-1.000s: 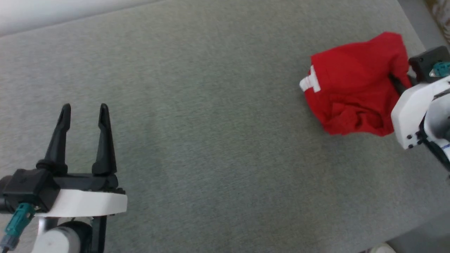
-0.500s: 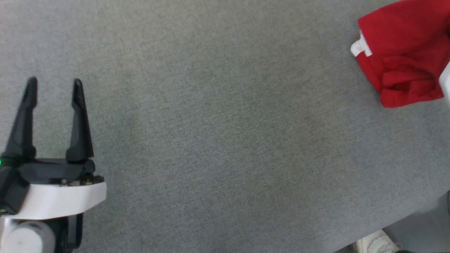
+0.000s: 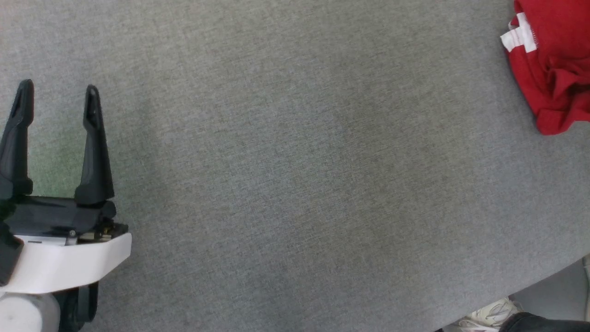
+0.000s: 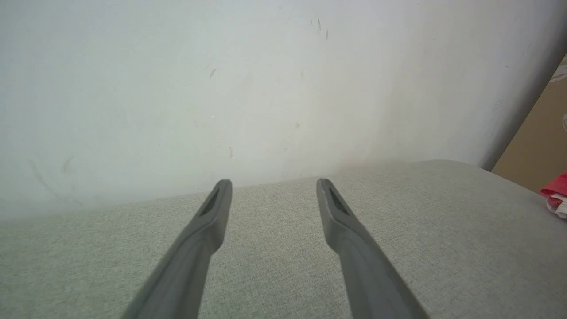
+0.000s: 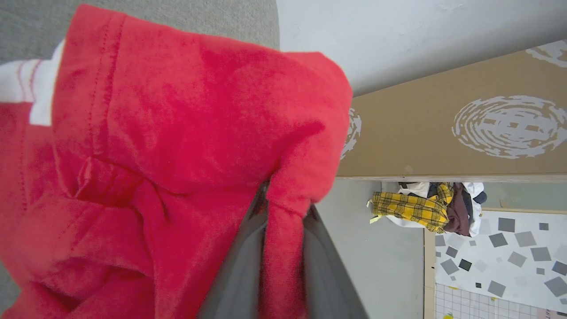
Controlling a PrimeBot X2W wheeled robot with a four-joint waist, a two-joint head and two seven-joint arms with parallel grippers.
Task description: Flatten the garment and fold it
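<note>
We see the garment (image 3: 553,69), bright red shorts with a white band, bunched at the 2 o'clock corner of the head view on the grey fabric surface (image 3: 295,184), cut off by the picture's edge. The left gripper (image 3: 58,87) sits at 8 o'clock in that view, well apart from the shorts. Its two dark fingers are spread wide with bare grey fabric between them and nothing held. The left wrist view looks along those spread fingers across the surface toward a white wall (image 4: 221,88), and it catches a sliver of the red cloth at its 3 o'clock edge. The right wrist view adds the grip itself: the right gripper (image 5: 285,230) rises from 6 o'clock with a narrow fold of the shorts running down between its two fingers, which stand close together and pinch that fold. The rest of the cloth spreads in a crumpled mass from 12 o'clock round to 8 o'clock, with the white band at 10 o'clock. Past the cloth we see a brown cardboard panel (image 5: 443,133) printed with white swirls at 2 o'clock. Under it, at 4 o'clock, a heap of clothes (image 5: 425,208) with a yellow plaid piece lies on a pale floor (image 5: 376,266). At 5 o'clock in the head view we make out a pale shoe (image 3: 488,313) beyond the surface's edge.
</note>
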